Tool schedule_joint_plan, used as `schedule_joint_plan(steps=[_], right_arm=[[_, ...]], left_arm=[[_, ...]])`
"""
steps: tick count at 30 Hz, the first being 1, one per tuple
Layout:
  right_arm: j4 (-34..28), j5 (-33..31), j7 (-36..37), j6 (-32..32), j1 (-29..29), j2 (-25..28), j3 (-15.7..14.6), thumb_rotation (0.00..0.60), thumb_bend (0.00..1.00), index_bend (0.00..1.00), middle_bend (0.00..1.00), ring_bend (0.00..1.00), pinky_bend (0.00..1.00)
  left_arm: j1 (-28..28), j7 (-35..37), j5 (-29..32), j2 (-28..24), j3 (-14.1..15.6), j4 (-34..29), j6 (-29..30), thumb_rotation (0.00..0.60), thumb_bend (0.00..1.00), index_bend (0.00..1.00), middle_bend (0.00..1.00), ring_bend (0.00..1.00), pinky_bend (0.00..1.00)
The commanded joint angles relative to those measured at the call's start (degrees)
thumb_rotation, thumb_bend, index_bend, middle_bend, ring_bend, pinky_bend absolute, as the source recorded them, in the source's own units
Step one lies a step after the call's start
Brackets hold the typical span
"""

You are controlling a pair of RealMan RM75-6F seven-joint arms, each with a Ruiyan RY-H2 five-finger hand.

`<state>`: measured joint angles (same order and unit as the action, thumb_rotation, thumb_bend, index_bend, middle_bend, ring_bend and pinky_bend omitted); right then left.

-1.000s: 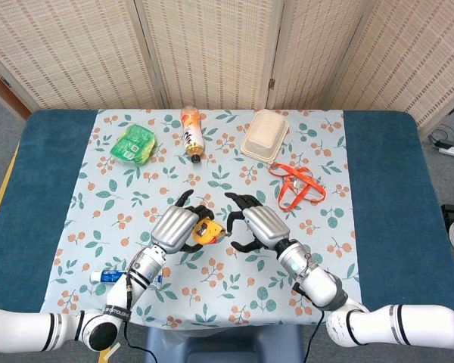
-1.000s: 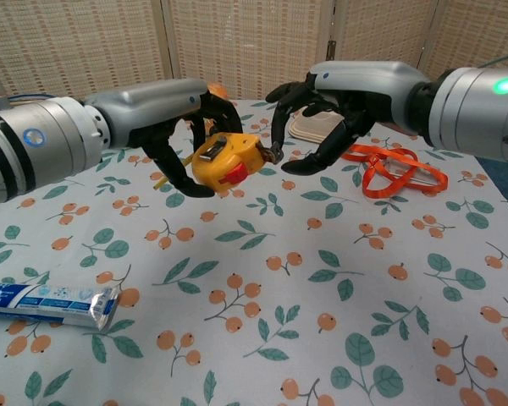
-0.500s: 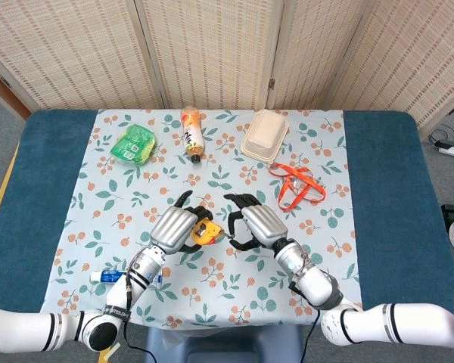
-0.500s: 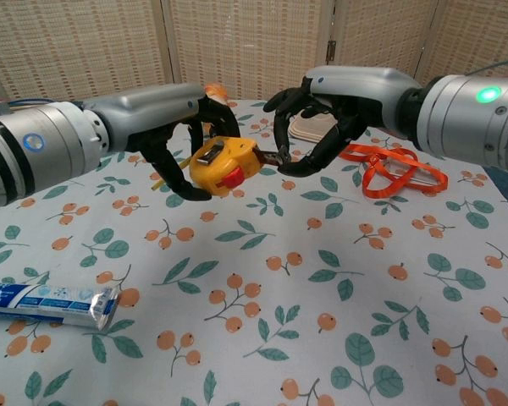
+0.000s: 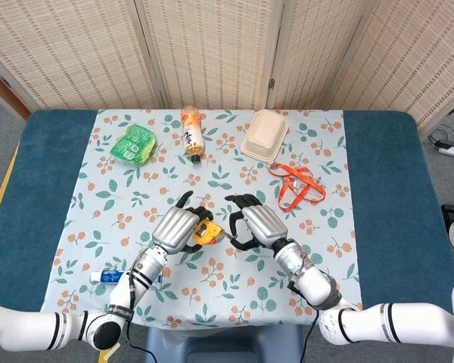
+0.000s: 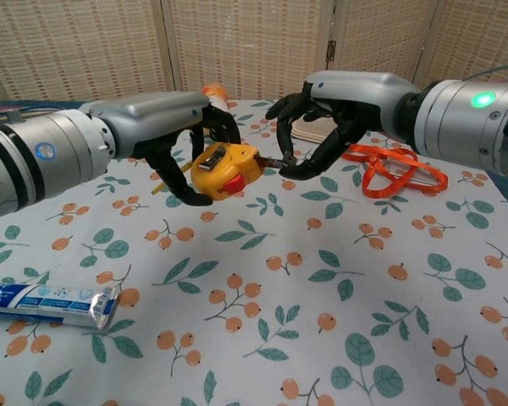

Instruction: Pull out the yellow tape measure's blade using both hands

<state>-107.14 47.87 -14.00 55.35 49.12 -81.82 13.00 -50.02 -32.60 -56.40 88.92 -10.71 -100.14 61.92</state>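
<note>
The yellow tape measure (image 6: 224,169) with a red button is held off the table by my left hand (image 6: 179,148), whose fingers wrap its case from the left. My right hand (image 6: 326,118) reaches in from the right and pinches the blade's tip (image 6: 279,160) between thumb and a finger. Only a short dark stub of blade shows between the case and those fingers. In the head view the tape measure (image 5: 206,232) sits between my left hand (image 5: 177,228) and my right hand (image 5: 259,224), near the table's front middle.
An orange strap (image 6: 395,174) lies right of my right hand, with a beige takeaway box (image 5: 265,134) behind it. A toothpaste tube (image 6: 46,303) lies at the front left. A bottle (image 5: 192,134) and a green packet (image 5: 134,144) lie at the back.
My right hand's fingers have closed in on the blade's tip. The left hand has held the case nearly still.
</note>
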Motion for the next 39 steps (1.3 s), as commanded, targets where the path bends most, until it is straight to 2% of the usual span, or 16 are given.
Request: schedule_joint_plan(steps=[1,7,15,21,31,39], right_arm=[[0.10,-0.23,-0.30,0.13,0.10,-0.13,-0.04,0.600,0.34,0.67,0.14,0.10,0.00],[0.37,-0.54,-0.21,0.41,-0.02,-0.24,0.00,0.600,0.34,0.71,0.17,0.13,0.00],[0.44,0.58,0.55,1.10,-0.96,0.41,-0.20,0.600,0.52,0.74,0.20,0.11,0.00],[0.12,2.31,2.16,1.27,-2.42,2.02,-0.60,0.600,0.55,0.75,0.20,0.11,0.00],[-2.44,7.65,6.78,1.84,-6.82,7.90,-2.16,0.600,0.55,0.75,0.20,0.11,0.00],[-5.18,15.74,14.66,3.22,-12.59,15.01,-3.99,0.600,0.55,0.75,0.21,0.11,0.00]], left_arm=[[-0.12,-0.16,0.13,0.17,-0.08,0.04,0.03,0.600,0.33,0.59,0.59,0.47,0.00],[-0.17,-0.53,0.15,0.43,0.03,0.25,0.28,0.600,0.33,0.59,0.59,0.47,0.00],[0.87,0.68,-1.68,0.10,1.07,1.61,1.00,0.600,0.33,0.59,0.59,0.47,0.00],[2.63,3.55,-4.69,-1.05,2.56,3.76,1.38,0.600,0.33,0.59,0.59,0.47,0.00],[5.20,10.92,-10.41,-2.73,4.89,11.65,-0.01,0.600,0.33,0.60,0.59,0.48,0.00],[6.82,19.48,-15.20,-2.89,6.06,20.09,-1.41,0.600,0.33,0.60,0.59,0.48,0.00]])
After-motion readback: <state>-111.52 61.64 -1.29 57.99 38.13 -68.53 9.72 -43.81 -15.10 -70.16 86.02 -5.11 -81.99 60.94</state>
